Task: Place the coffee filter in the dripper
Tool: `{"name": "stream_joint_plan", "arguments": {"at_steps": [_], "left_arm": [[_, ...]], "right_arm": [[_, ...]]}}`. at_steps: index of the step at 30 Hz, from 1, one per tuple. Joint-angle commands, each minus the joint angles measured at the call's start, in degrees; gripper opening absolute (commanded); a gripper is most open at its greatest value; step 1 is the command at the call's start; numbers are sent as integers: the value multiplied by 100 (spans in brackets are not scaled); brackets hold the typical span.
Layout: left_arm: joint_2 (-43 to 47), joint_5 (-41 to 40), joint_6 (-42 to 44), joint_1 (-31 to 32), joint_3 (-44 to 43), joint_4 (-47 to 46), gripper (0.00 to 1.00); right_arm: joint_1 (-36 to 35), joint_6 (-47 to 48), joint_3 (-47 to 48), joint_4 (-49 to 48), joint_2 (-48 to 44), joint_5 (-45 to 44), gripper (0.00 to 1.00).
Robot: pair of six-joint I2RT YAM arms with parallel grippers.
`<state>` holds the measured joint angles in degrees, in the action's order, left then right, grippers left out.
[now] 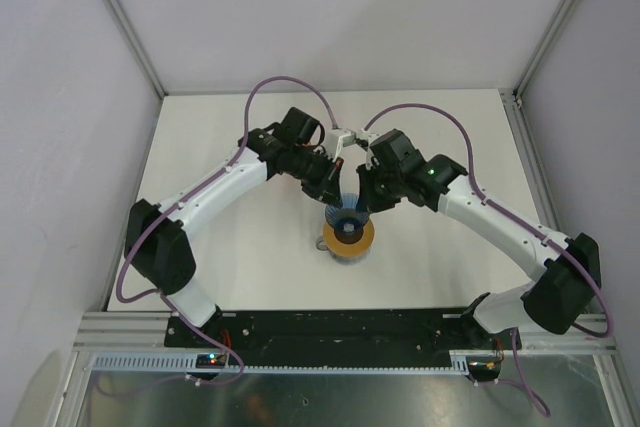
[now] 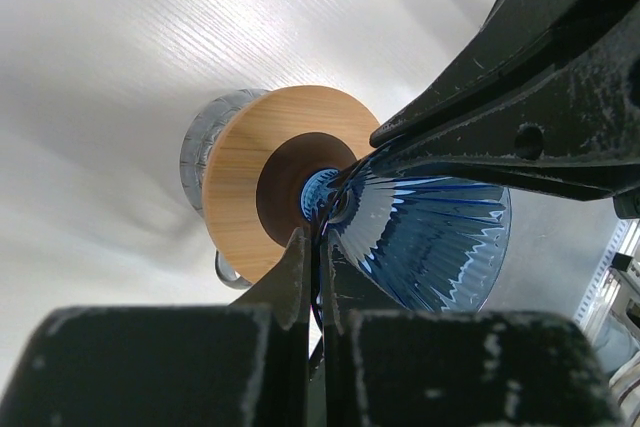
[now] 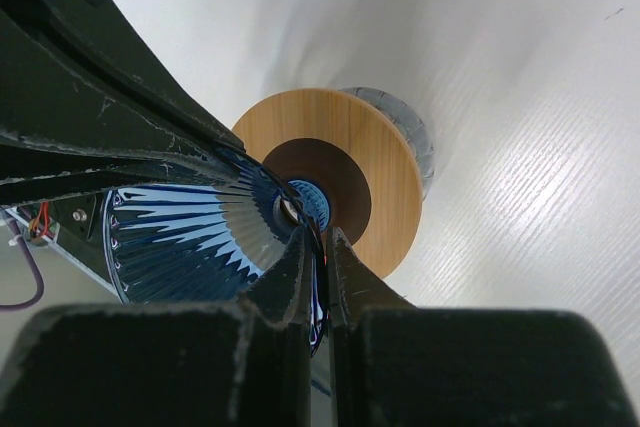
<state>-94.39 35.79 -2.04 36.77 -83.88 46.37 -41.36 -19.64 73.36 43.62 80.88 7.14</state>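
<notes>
My left claw (image 2: 318, 243) and right claw (image 3: 322, 243) each pinch the wall of the dripper (image 2: 430, 237), its tip at the ring hole of the grey cup (image 2: 196, 155); I judge I'm seating it, and next must fetch the coffee filter, nowhere in view.

From above, both arms' jaws hide only a little of the dripper (image 1: 347, 214). A wooden ring (image 2: 236, 162) masks much of the cup (image 2: 194, 155).

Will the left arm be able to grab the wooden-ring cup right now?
Probably not yet: the left gripper is shut on the dripper, so its fingers are busy, though the cup is close.
</notes>
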Motion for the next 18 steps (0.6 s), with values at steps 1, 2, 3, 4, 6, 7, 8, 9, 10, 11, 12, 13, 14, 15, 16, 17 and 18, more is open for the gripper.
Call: {"name": "stream_joint_plan", "arguments": {"at_steps": [1,2,3,4,6,7,8,9,10,11,12,13,14,15,16,17,18], "left_arm": [[148,93,193,163,172,22,0],[153,81,194,163,202,22,0],[155,66,195,168,243,26,0],[148,67,270,170,277,24,0],[113,92,333,169,366,26,0],[87,120,348,175,408,28,0],[70,142,360,174,447,29,0],[52,158,383,182,480,25,0],[39,166,404,186,505,23,0],[24,170,445,197,535,27,0],[20,167,474,202,563,24,0],[10,166,502,218,613,23,0],[-4,174,520,226,673,22,0],[-20,183,538,225,716,22,0],[-32,187,551,225,759,21,0],[-47,189,562,225,790,26,0],[-55,199,577,225,818,23,0]], "right_arm": [[43,138,-390,79,234,-420,0],[42,137,-427,73,221,-444,0],[41,132,-467,71,206,-460,0],[41,125,-500,69,185,-477,0],[36,104,-563,68,159,-507,0],[43,103,-588,68,144,-518,0],[42,93,-605,64,137,-532,0],[46,88,-622,66,133,-544,0],[48,85,-635,63,131,-554,0],[44,84,-654,61,135,-564,0],[47,88,-673,60,137,-573,0],[61,94,-704,60,142,-573,0],[77,93,-733,55,145,-564,0],[94,92,-756,53,150,-560,0],[103,92,-772,43,149,-544,0],[111,92,-780,34,152,-532,0],[116,92,-784,24,150,-522,0]]}}
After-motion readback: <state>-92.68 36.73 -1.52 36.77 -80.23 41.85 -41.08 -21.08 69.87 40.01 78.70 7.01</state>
